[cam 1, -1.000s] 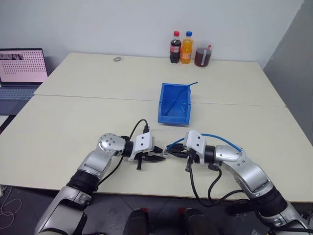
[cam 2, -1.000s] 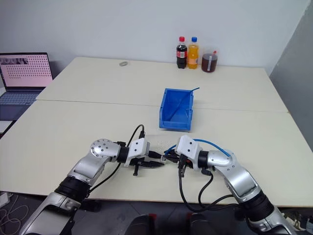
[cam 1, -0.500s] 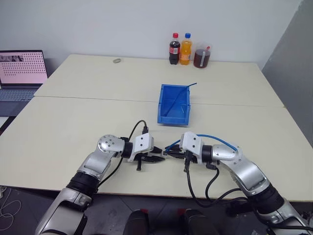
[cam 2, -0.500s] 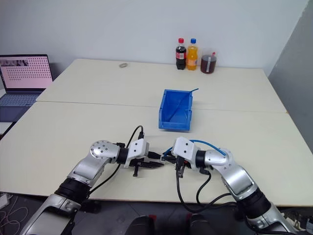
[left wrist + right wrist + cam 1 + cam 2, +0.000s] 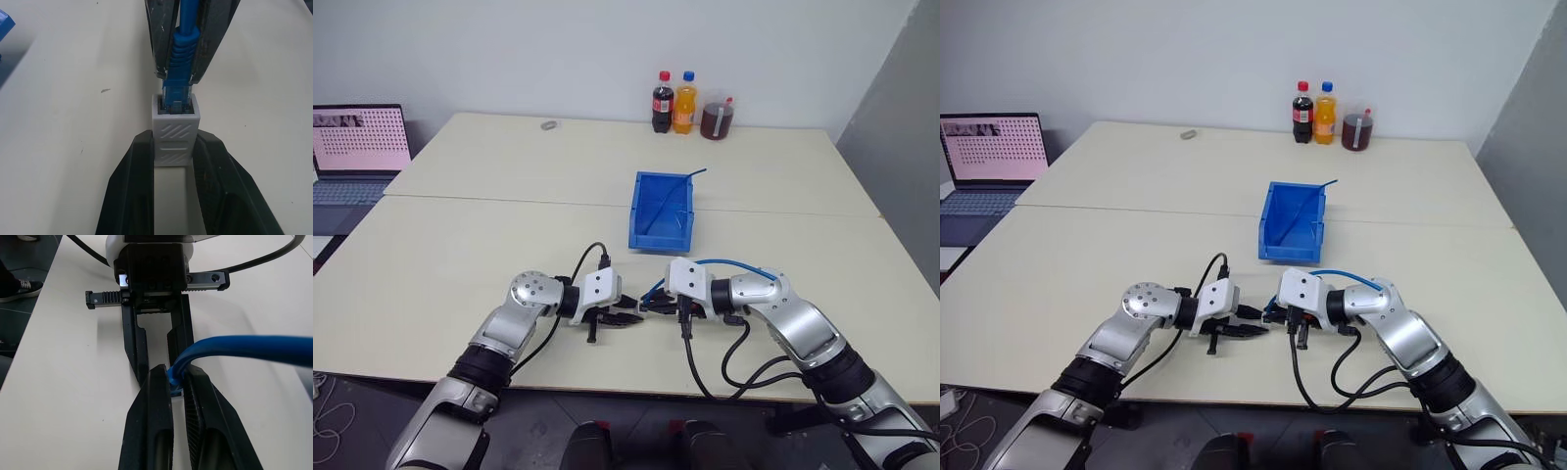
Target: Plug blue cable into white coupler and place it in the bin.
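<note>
The two arms meet low over the near table, tip to tip; the left gripper [image 5: 173, 147] has its jaws pinched on the white coupler [image 5: 174, 132], and the right gripper [image 5: 177, 377] has its jaws closed tight on the blue cable [image 5: 183, 44] just behind its plug; from the left wrist view the clear plug already sits in the mouth of the coupler, though whether it has gone fully home I cannot tell; the rest of the cable loops back over the right forearm; the bin [image 5: 661, 208] stands well beyond them, mid-table; so the joining looks nearly done, and carrying the pair over and dropping it in the bin is all still to come
</note>
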